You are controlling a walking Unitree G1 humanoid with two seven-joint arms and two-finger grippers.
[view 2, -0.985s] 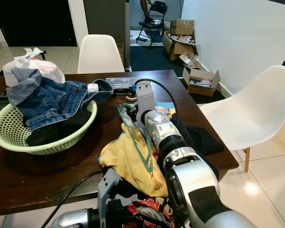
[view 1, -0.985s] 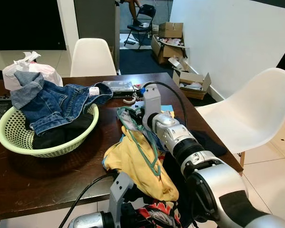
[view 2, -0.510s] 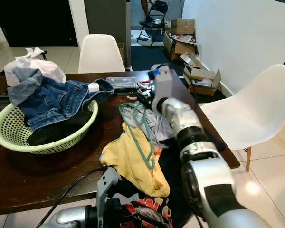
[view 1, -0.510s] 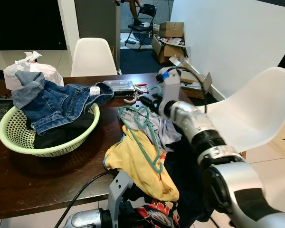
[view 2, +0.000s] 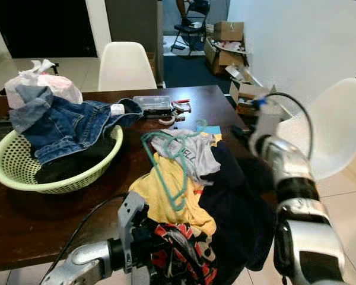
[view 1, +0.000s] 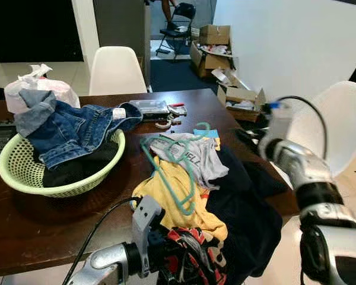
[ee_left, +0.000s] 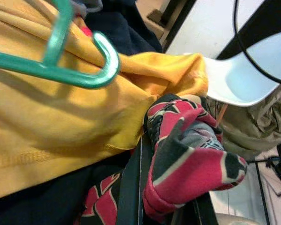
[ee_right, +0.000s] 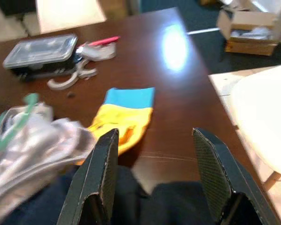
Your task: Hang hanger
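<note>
The right gripper (ee_right: 154, 176) has its two flat black fingers (ee_right: 99, 176) wide apart, with nothing between them. It hangs over the right edge of the dark shiny wooden table (view 1: 213, 107), near the smooth white chair (view 1: 335, 127). The left gripper (ee_left: 164, 187) is low at the near edge and is clamped on a soft red and black patterned cloth (ee_left: 187, 150). The thin green plastic hanger (view 1: 172, 172) lies on a crumpled yellow shirt (view 1: 166, 190) in the middle of the clothes pile. On the left, a round green plastic basket (view 1: 24, 172) with little holes holds a blue denim jacket (view 1: 65, 130).
</note>
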